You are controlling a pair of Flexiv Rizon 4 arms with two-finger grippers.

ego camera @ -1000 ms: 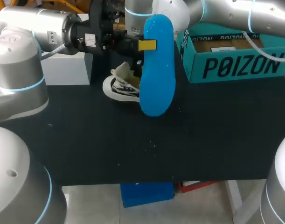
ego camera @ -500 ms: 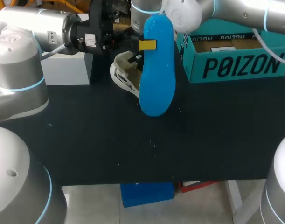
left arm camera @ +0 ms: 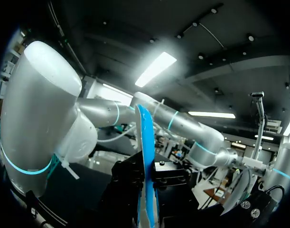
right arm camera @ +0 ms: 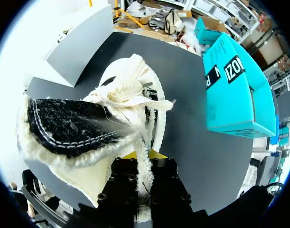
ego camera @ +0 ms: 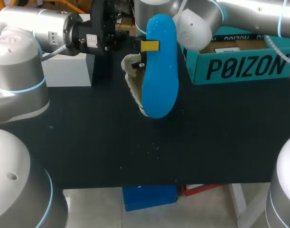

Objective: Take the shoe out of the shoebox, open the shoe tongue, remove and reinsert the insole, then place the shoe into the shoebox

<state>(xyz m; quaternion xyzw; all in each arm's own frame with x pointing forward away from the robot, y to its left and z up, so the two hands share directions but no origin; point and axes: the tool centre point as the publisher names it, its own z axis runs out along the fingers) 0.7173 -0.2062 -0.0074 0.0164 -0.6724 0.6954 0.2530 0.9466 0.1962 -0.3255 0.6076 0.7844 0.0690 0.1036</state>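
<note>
My left gripper [ego camera: 150, 46] is shut on the blue insole [ego camera: 159, 71], holding it upright above the table's back middle. In the left wrist view the insole [left arm camera: 145, 156] stands edge-on between the jaws. The cream shoe [ego camera: 133, 80], with black panels and a cream fleecy lining, is upright, sole down, just behind and left of the insole. My right gripper [right arm camera: 140, 166] is shut on the shoe [right arm camera: 88, 128] at its collar edge; in the head view the insole hides that gripper. The teal shoebox [ego camera: 239, 66] stands open at the back right.
A grey box [ego camera: 66, 69] sits at the back left of the black table [ego camera: 135, 152], also seen beyond the shoe in the right wrist view [right arm camera: 80, 42]. The teal shoebox [right arm camera: 239, 90] lies off to the shoe's side there.
My right arm has lifted and turned the shoe round, still sole down, carrying it right, closer behind the insole. The left arm and insole have stayed put.
</note>
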